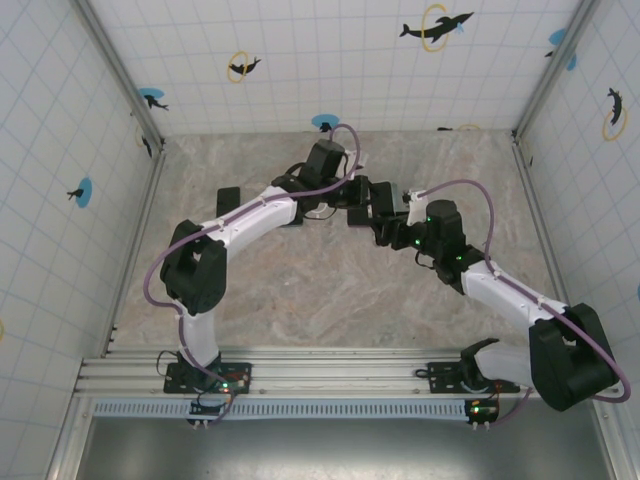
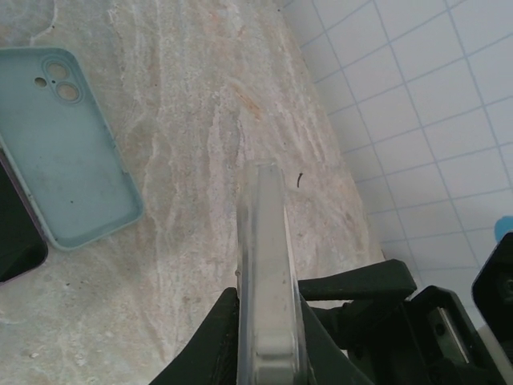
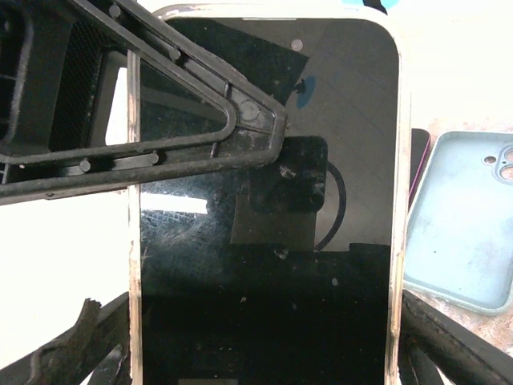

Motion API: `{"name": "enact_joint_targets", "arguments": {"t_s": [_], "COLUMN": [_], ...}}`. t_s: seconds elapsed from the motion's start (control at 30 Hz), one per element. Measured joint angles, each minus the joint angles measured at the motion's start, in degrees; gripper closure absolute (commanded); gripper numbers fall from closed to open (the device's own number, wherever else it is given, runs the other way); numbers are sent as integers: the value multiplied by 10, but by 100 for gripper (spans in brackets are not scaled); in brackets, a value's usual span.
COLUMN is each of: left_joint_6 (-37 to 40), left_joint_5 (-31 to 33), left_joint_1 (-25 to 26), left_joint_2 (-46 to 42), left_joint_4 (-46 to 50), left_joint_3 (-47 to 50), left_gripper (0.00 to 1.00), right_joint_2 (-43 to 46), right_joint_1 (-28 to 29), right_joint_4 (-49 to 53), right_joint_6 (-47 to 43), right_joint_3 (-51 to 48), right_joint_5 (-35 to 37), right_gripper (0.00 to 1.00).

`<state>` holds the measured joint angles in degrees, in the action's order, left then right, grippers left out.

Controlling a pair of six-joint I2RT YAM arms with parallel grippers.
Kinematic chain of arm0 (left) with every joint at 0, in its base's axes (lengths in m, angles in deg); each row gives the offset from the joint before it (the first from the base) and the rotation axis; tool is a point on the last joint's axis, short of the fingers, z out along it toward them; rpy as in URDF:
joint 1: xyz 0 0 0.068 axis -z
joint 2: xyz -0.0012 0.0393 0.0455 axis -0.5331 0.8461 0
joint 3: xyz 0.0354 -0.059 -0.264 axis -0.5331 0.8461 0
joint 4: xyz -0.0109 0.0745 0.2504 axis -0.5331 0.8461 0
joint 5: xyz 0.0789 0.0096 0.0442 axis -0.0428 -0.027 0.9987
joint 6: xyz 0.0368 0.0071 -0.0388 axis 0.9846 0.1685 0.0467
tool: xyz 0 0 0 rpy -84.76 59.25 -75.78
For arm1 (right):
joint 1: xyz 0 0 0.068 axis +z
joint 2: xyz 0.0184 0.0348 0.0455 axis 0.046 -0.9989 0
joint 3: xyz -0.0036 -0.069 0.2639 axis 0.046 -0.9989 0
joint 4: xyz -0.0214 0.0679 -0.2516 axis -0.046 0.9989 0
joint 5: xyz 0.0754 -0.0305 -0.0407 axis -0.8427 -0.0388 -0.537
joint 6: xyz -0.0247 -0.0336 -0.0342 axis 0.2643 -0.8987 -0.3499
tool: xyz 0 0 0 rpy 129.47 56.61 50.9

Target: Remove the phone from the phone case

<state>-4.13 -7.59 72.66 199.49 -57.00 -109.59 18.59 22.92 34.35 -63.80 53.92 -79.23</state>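
Two robot arms met over the middle of a marbled stone-look table (image 2: pixel 200 120), with a black-screened phone (image 3: pixel 321 281) raised between them and seated inside its clear plastic phone case (image 2: pixel 264 241). The left gripper (image 2: pixel 268 309) was clamped on the case, one dark finger on each flat side, holding it edge-up above the table. The right gripper (image 1: pixel 385 222) had its jaws spread wide across the phone's width, its fingers (image 3: pixel 449 337) at the two long edges; whether they pressed on it could not be told. By the look of it the task was at an early stage: the cased phone was lifted and steadied, but the clear rim wrapped the screen all round and no corner had been peeled free. Prying the phone out was all left to do. An empty pale blue phone case (image 2: pixel 72 152) lay inside-up on the table, a dark slab (image 2: pixel 16 233) just beside it. No brand, label or lettering could be read on anything
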Motion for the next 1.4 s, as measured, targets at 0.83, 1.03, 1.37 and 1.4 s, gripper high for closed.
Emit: {"name": "enact_joint_targets", "arguments": {"t_s": [0.83, 1.03, 1.37, 1.4], "left_joint_6": [-275, -337, -396, -399], "left_joint_5": [-56, -58, -57, -57], "left_joint_1": [-71, -71, -71, -71], "left_joint_2": [-51, -53, -63, -63], "left_joint_4": [-288, -347, -400, -403], "left_joint_3": [100, 106, 125, 125], "left_gripper": [83, 84, 84, 84], "right_joint_2": [128, 104, 73, 71], "right_joint_1": [8, 23, 29, 29], "right_joint_4": [-229, -326, -400, -403], "right_joint_6": [344, 422, 474, 476], "right_joint_3": [-134, -142, -142, -142], "right_joint_5": [32, 36, 44, 45], "right_gripper": [43, 57, 70, 70]}}
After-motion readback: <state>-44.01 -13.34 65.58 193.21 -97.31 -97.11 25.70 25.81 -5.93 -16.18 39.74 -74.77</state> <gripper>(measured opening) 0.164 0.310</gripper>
